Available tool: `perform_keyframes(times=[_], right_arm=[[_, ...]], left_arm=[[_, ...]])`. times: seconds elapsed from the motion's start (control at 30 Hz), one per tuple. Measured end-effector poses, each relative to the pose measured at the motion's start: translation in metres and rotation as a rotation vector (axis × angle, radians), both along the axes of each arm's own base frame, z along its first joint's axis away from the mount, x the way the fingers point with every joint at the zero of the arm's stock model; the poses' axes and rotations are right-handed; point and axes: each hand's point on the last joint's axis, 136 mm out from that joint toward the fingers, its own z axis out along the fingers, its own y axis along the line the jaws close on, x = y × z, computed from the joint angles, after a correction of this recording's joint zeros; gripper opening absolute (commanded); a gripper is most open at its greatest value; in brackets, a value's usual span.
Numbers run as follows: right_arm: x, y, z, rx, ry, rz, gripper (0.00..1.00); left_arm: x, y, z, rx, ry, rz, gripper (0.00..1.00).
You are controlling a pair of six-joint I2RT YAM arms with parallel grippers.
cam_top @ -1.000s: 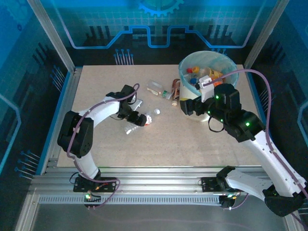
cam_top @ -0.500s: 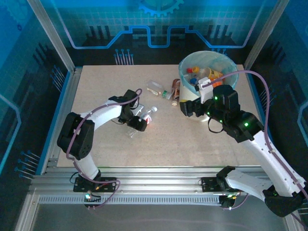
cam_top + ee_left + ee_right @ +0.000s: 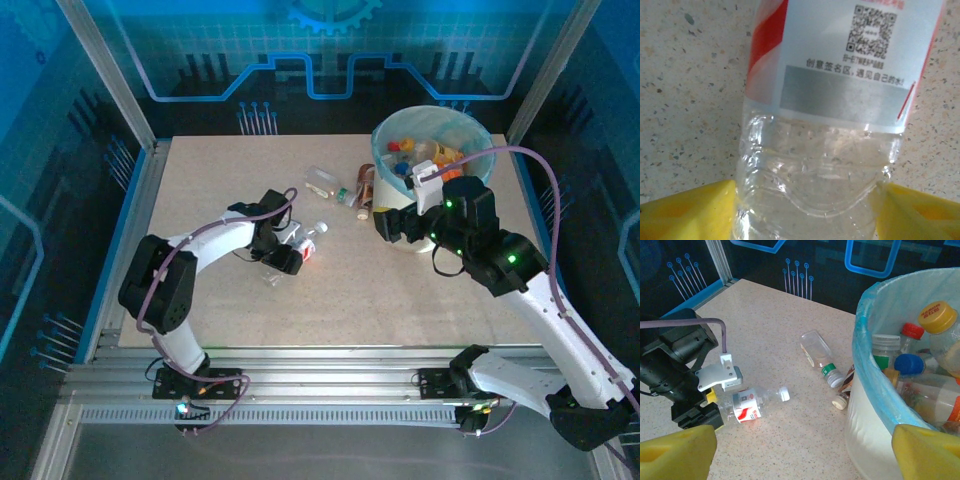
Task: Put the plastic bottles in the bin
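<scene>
1. Now that the left gripper (image 3: 285, 256) has moved over the red-labelled bottle (image 3: 840, 75), its pads touch both sides of the clear base.
2. Bottle lies on the table (image 3: 200, 190), left of the bin (image 3: 484, 150).
3. Right gripper (image 3: 805, 447) hangs wide, empty.
4. Grasp judged ready; lift next.

Cool bluish, even light with soft shadows; the nearest bottle (image 3: 815, 150) looks slightly blurred close up.

You'll find the bin (image 3: 867, 435) at the table's (image 3: 400, 300) far right with bottles (image 3: 938, 317) inside, two more bottles (image 3: 325, 183) lying just left of it, and a lone bottle (image 3: 308, 241) mid-table between the fingers (image 3: 685, 212) of the left gripper (image 3: 290, 253).
</scene>
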Motion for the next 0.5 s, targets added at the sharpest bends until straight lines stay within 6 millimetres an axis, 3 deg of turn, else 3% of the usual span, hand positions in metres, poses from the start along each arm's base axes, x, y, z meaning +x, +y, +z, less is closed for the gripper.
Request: perform_keyframes(times=[0.13,0.5], right_arm=[[0.0,0.0,0.0,0.001,0.0,0.0,0.92],[-0.002,0.0,0.013,0.028,-0.013,-0.002,0.92]], left_arm=[[0.004,-0.001,0.025,-0.03,-0.069,0.0,0.66],[0.006,-0.002,0.12,-0.166,-0.382,0.002,0.59]])
